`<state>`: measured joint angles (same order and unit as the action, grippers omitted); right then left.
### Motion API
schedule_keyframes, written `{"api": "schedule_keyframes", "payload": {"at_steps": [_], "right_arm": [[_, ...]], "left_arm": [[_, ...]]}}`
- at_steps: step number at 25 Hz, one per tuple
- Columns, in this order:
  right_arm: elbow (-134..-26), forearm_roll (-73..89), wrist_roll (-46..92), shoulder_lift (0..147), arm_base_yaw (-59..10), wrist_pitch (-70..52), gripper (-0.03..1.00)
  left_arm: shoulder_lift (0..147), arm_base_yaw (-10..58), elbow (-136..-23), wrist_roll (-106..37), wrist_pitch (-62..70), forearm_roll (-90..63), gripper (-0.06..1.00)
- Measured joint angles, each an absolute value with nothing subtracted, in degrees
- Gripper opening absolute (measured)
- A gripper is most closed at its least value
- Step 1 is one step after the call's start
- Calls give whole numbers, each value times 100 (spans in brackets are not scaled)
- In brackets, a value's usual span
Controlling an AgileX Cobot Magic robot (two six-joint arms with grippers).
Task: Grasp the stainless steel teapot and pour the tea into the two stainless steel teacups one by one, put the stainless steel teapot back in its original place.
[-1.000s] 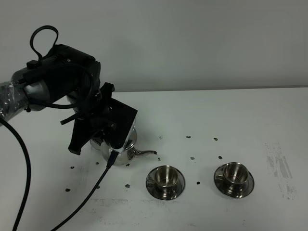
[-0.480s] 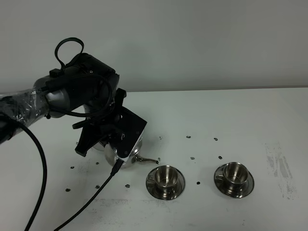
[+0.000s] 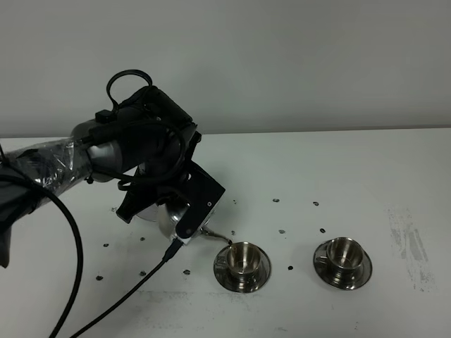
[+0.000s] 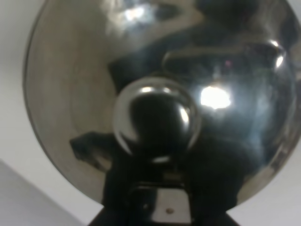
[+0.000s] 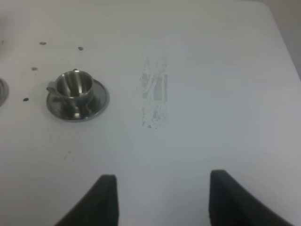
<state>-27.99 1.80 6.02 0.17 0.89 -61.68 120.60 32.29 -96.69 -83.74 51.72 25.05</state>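
My left gripper point(image 3: 176, 205) is shut on the stainless steel teapot point(image 3: 166, 221) and holds it tilted, mostly hidden under the black wrist. Its thin spout point(image 3: 215, 235) points down at the rim of the left teacup point(image 3: 242, 259), which stands on its saucer point(image 3: 243, 280). The left wrist view is filled by the pot's domed lid point(image 4: 70, 94) and its knob point(image 4: 157, 120). The right teacup point(image 3: 343, 256) stands on its saucer farther right and also shows in the right wrist view point(image 5: 75, 84). My right gripper point(image 5: 162, 200) is open and empty above bare table. No tea shows.
The white table point(image 3: 338, 176) has small dark specks point(image 3: 282, 230) around the cups and a grey scuffed patch point(image 3: 409, 243) at the right. A black cable point(image 3: 134, 282) hangs from the left wrist across the table's front left.
My left arm has carried the teapot to the right and tilted it further, bringing the spout from clear of the left teacup down to its rim. Both cups stayed put.
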Motion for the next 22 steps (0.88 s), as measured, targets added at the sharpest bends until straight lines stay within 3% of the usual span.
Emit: {"api": "schedule_keyframes", "payload": {"at_steps": [22], "right_arm": [[-2799,180,602,17,89,-6168,45]], "left_arm": [[12060,3429,-9669,-8379,4911,2995,25]]}}
